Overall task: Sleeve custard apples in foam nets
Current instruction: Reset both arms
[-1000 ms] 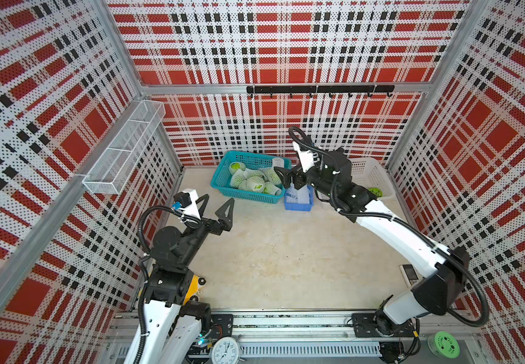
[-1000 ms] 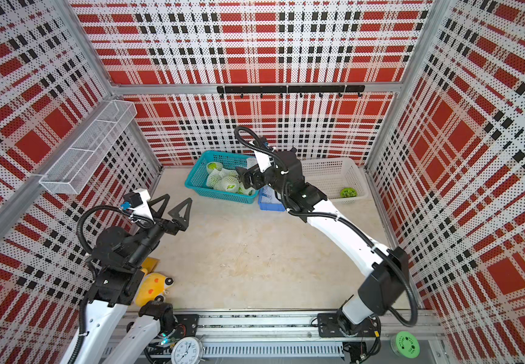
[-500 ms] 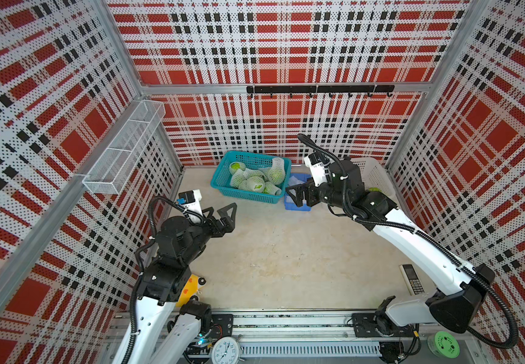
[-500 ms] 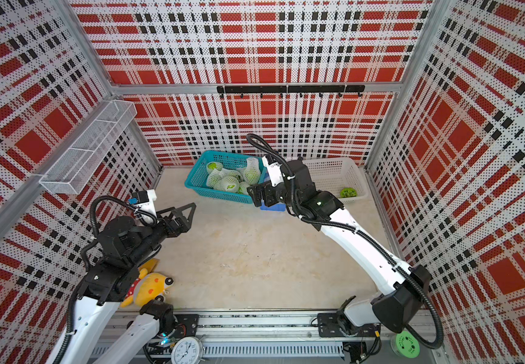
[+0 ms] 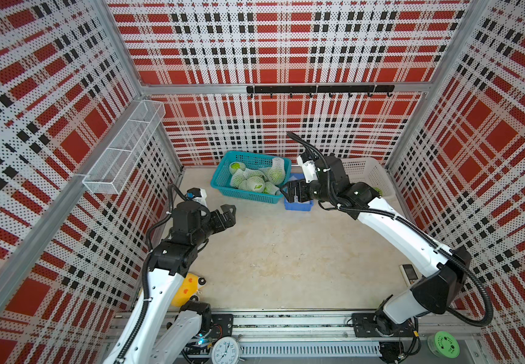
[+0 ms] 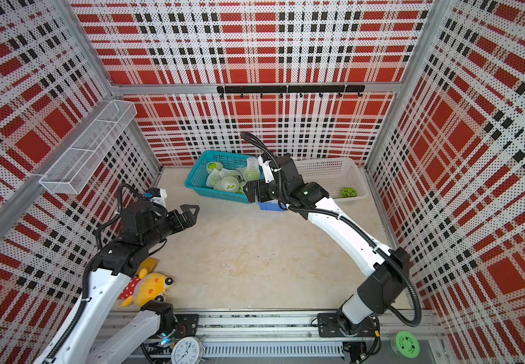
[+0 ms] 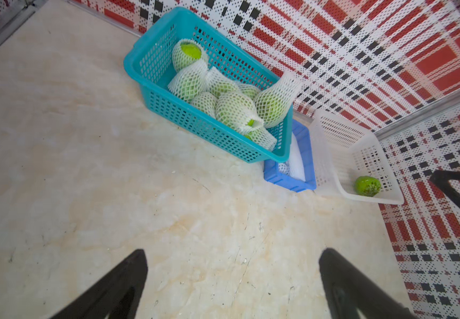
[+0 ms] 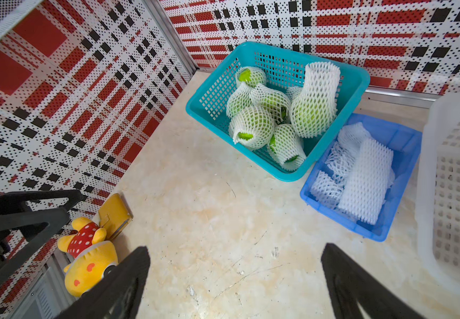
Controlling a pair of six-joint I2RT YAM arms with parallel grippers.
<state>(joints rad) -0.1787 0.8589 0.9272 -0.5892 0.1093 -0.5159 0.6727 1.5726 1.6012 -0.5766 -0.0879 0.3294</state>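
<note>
The teal basket (image 5: 245,196) sat on the pale table (image 5: 286,252) against the back wall. It held the sleeved custard apples (image 8: 253,127), each green fruit wrapped in white mesh and piled against the others. There looked to be six or so, though the overlap made the count unsure. One tall sleeved fruit (image 8: 314,110) leaned upright in the basket's corner nearest the right arm, the empty end of its mesh standing above the rim. Just beside that end of the teal basket, touching or nearly so, lay a small blue tray (image 8: 405,138) with the spare foam nets (image 8: 367,179) lying flat and empty in it. On the tray's far side from the teal basket stood the white lattice basket (image 7: 331,154). A single bare custard apple (image 7: 367,186) rested in it, near the wall farthest from the teal basket. The right gripper (image 5: 293,193) hung just off the teal basket's end, over the blue tray, jaws spread wide and holding nothing. The left gripper (image 7: 233,251) hovered over bare table in front of the teal basket, apart from it, its jaws likewise wide and empty. A yellow plush toy (image 8: 90,265) lay well away from the teal basket, at the table's near edge beside the left arm.
</note>
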